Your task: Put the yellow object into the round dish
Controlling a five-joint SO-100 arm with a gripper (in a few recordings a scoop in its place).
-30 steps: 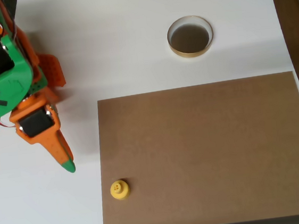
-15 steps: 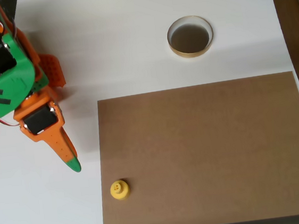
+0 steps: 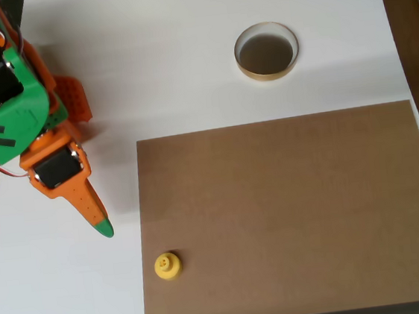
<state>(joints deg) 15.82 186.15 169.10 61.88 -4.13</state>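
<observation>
Gripper [image 3: 101,227] — jaw state cannot be determined — hangs near the yellow object [image 3: 168,265]. Risk: an off-centre descent may tip it, preventing transfer to the round dish [image 3: 267,52].

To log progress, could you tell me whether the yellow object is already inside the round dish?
No, the yellow object sits on the brown mat's edge, far from the round dish.

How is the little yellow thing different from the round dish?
The yellow object is much smaller than the round dish. The yellow object is bright yellow with a knob on top, while the round dish is an open ring with a gold-tan rim and a dark inside. The yellow object sits on the corner of the brown mat, while the round dish sits on the white table. Both look round from above.
</observation>
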